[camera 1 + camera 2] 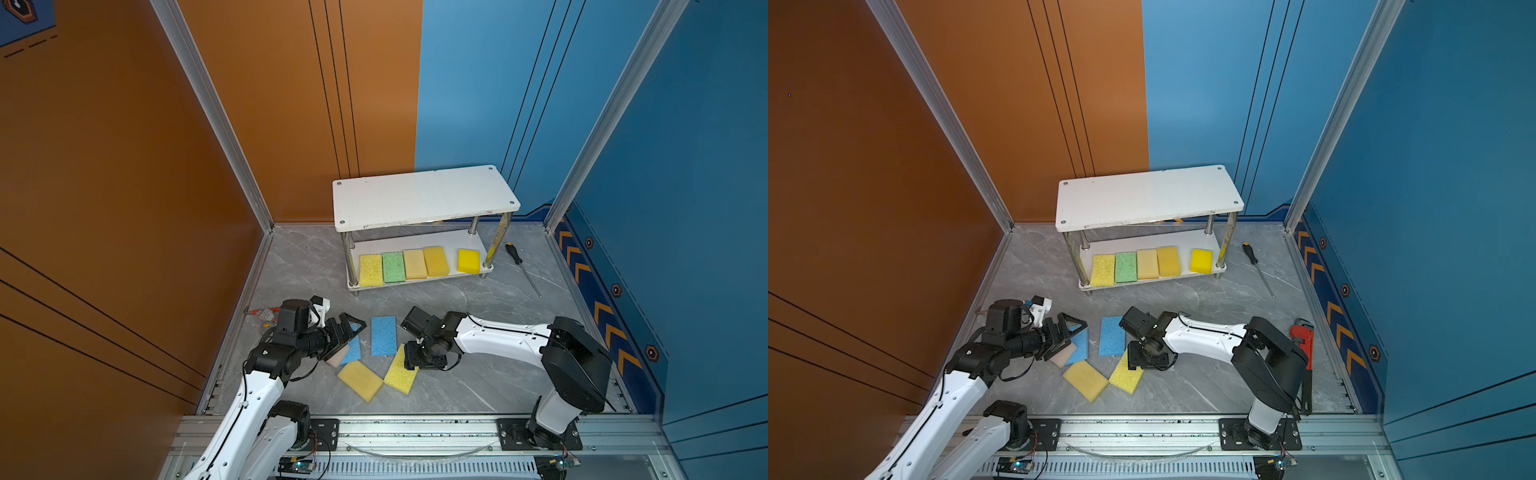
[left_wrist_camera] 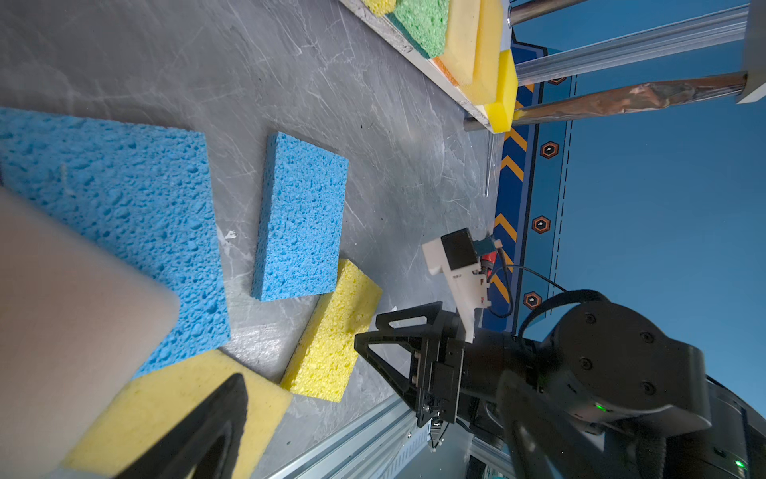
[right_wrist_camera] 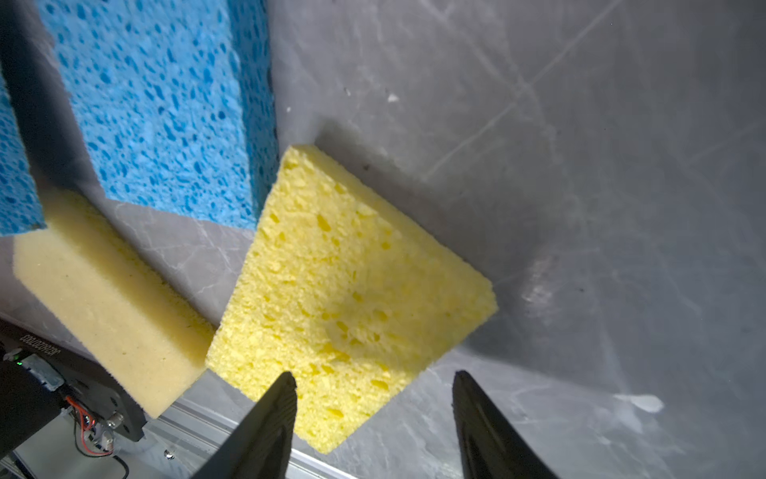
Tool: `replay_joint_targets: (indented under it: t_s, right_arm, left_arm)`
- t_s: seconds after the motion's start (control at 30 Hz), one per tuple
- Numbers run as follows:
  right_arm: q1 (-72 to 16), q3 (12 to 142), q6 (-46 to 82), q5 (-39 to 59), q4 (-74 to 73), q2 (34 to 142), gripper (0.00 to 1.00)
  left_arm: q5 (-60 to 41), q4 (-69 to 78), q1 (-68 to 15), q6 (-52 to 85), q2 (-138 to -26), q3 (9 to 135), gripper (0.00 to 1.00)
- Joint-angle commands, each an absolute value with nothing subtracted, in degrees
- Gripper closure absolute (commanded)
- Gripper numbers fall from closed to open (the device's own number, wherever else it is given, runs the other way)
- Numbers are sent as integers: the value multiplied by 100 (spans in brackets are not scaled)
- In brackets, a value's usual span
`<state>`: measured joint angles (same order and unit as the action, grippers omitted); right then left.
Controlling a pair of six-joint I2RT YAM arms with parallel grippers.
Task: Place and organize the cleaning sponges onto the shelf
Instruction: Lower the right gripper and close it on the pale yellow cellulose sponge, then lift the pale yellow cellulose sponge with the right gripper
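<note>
The shelf [image 1: 424, 195] stands at the back, with several cleaning sponges in a row on its lower board [image 1: 484, 245]: yellow, green [image 1: 393, 267] and tan ones. On the floor lie a blue sponge [image 1: 383, 336], a second blue one [image 1: 354, 352], a whitish-pink one [image 1: 337, 356], a pale yellow one [image 1: 360, 380] and a porous yellow one [image 1: 398, 376]. My left gripper [image 1: 348, 332] is open over the second blue and whitish-pink sponges, holding nothing. My right gripper [image 3: 375, 379] points down, open, over the porous yellow sponge [image 3: 348, 290], whose far end leans on the blue sponge [image 3: 166, 103].
A screwdriver [image 1: 515, 255] lies right of the shelf. A red pipe wrench [image 1: 1304, 345] lies by the right wall behind my right arm. A small tool [image 1: 262, 313] sits at the left wall. An aluminium rail [image 1: 415, 428] runs along the front edge.
</note>
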<state>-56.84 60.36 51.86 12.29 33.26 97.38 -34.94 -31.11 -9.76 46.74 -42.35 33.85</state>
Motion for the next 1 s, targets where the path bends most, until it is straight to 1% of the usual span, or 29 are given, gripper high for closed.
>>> replay_joint_targets:
  t_s: [0.0, 0.13, 0.33, 0.4, 0.47, 0.6, 0.8, 0.97]
  right_arm:
    - [-5743, 6082, 5195, 1269, 3551, 9886, 39]
    - [-5765, 6288, 5142, 1168, 3551, 10096, 43]
    - [-5642, 6328, 5185, 880, 3559, 10169, 52]
    - [-5576, 6312, 5218, 763, 3610, 10150, 62]
    - [-5504, 6248, 5243, 690, 3630, 10101, 69]
    - [-5354, 6137, 5273, 612, 3630, 9928, 76]
    - [-5238, 6082, 5182, 563, 3630, 9654, 90]
    - [-5089, 6061, 5077, 598, 3704, 9413, 92]
  left_arm:
    - [-3509, -3221, -913, 4718, -4114, 3317, 6]
    - [-3518, -3328, -897, 4693, -4029, 3313, 5]
    - [-3529, -3379, -861, 4676, -3985, 3332, 5]
    - [-3516, -3378, -834, 4682, -3951, 3323, 5]
    - [-3517, -3377, -801, 4707, -3888, 3290, 5]
    - [-3533, -3383, -700, 4785, -3698, 3195, 5]
    - [-3583, -3378, -572, 4818, -3560, 3138, 5]
    - [-3595, -3377, -555, 4803, -3547, 3122, 5]
